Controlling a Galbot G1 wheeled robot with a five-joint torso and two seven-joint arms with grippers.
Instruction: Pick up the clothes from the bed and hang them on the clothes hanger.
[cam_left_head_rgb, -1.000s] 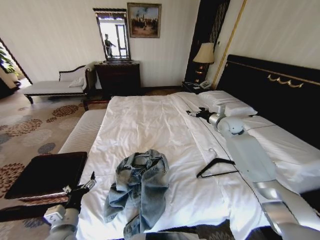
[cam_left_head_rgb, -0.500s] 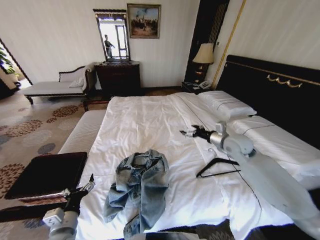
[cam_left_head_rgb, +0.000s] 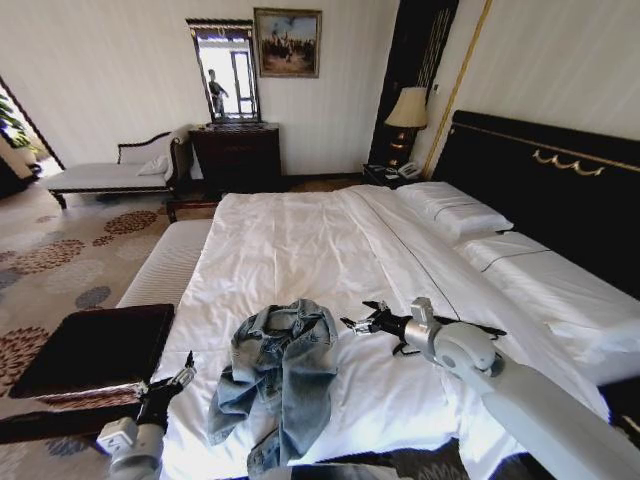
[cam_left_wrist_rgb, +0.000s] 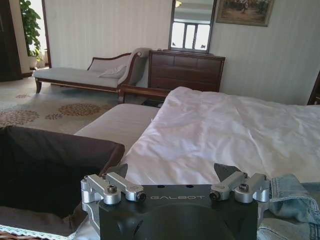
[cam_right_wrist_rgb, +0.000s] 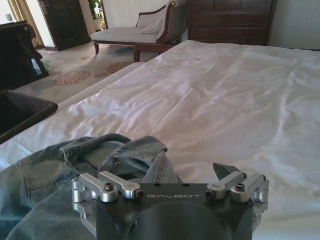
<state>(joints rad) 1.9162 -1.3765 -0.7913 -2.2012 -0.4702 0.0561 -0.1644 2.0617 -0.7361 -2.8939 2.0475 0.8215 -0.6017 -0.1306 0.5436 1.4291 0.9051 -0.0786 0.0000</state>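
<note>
1. The left hand (cam_left_head_rgb: 182, 377) hangs low at the bed's near left corner, fingers spread wide, holding nothing.
2. The crumpled denim jacket (cam_left_head_rgb: 275, 375) lies on the bed (cam_left_head_rgb: 300, 240) near the foot.
3. Just right of it, the right hand (cam_left_head_rgb: 352, 322) hovers, fingers apart, empty.
4. The clothes hanger (cam_left_head_rgb: 487, 329) lies behind that arm.

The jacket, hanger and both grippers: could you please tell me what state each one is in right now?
Jacket: crumpled in a heap on the bed, not hung.
Hanger: lying flat on the sheet, mostly behind the right arm, empty.
Right gripper: fingers open, just beside the jacket, holding nothing.
Left gripper: fingers open, at the bed's near edge, holding nothing.
</note>
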